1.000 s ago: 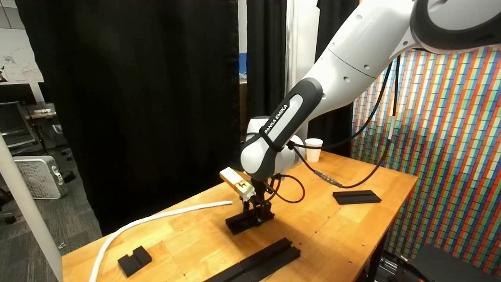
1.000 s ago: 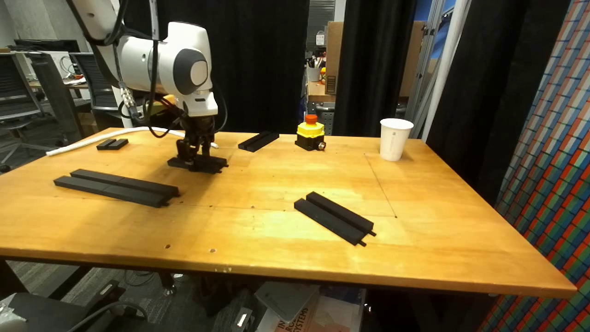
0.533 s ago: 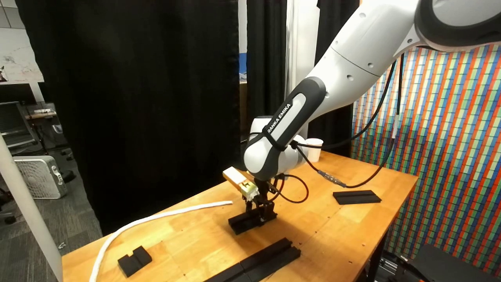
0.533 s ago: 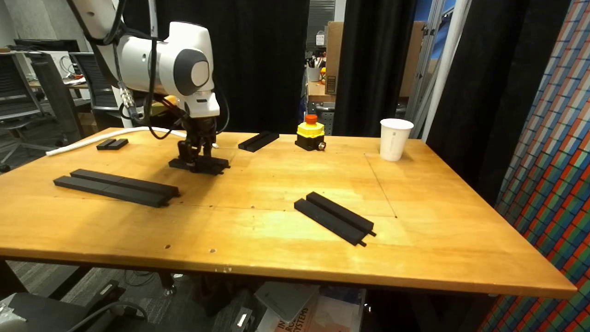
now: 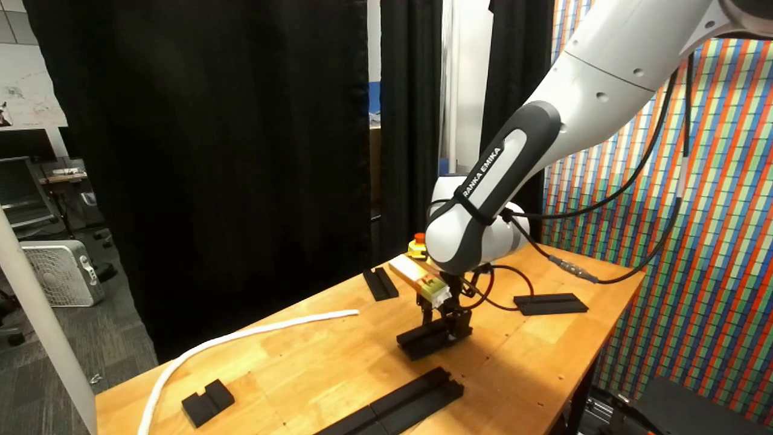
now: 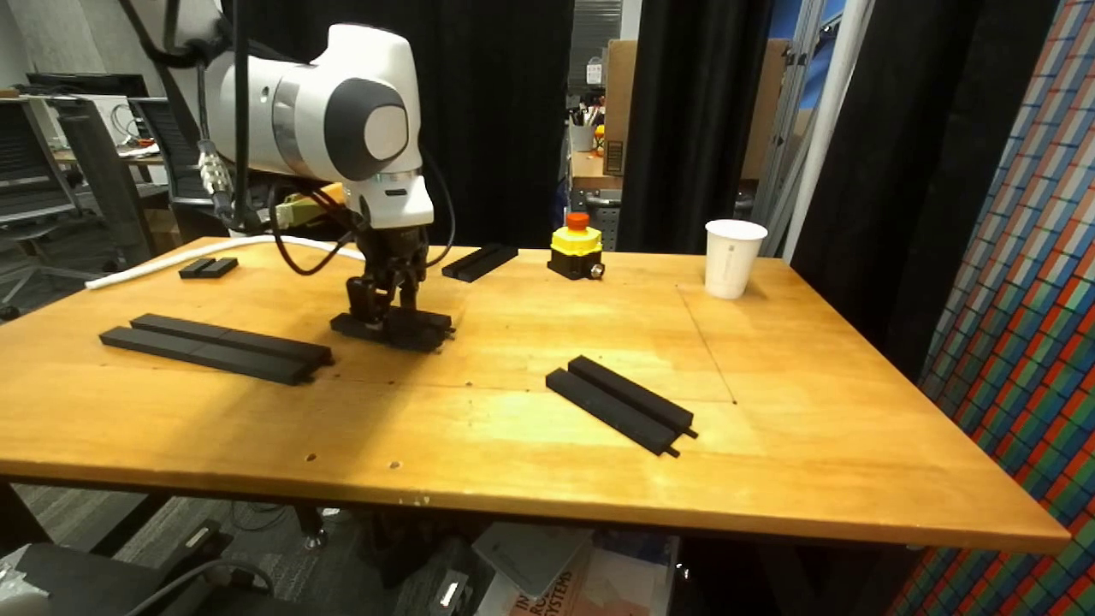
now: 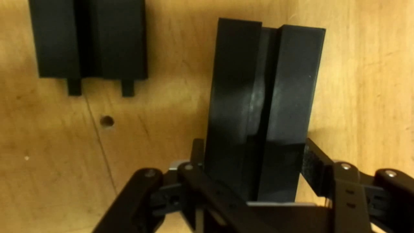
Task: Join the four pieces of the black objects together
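Wrist view, right of centre: the black two-finger gripper (image 7: 253, 153) clamps snugly across a grooved matte-black bar (image 7: 263, 108)! Upper left lies a pegged black strip (image 7: 119, 40).

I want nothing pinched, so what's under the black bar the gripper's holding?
In the wrist view, wooden tabletop shows on both sides of the black bar. The bar hides what's directly underneath; whether it touches the tabletop is unclear.

Arm (image 5: 580, 115): "RANKA EMIKA"; sheet (image 6: 575, 590): "SYSTEMS"
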`<state>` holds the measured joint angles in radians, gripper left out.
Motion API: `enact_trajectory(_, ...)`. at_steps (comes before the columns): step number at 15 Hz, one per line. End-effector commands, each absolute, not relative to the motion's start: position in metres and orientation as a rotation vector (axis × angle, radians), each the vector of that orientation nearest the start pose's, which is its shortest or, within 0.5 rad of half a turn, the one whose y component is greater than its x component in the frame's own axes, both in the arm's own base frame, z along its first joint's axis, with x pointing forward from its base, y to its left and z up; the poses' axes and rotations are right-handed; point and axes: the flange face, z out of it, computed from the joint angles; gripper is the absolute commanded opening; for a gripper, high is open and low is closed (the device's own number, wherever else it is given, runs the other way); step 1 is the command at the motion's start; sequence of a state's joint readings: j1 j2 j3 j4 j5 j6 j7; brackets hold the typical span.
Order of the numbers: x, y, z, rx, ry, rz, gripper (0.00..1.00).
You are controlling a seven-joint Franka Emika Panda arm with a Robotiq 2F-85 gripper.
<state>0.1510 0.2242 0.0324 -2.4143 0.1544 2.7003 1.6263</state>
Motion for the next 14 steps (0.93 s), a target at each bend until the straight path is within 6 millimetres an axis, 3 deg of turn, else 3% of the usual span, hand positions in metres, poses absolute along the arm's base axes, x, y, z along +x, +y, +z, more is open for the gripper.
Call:
enact_trajectory(1,0.462,0.056,0.244,-2.101,2.176,-0.005,0.47)
enact_trajectory(5,0.438,0.034,0.245,-2.071,2.217,0.013,0.47)
enact_trajectory(14,0.405,0.033,0.242,-2.072,2.219,0.103,0.47)
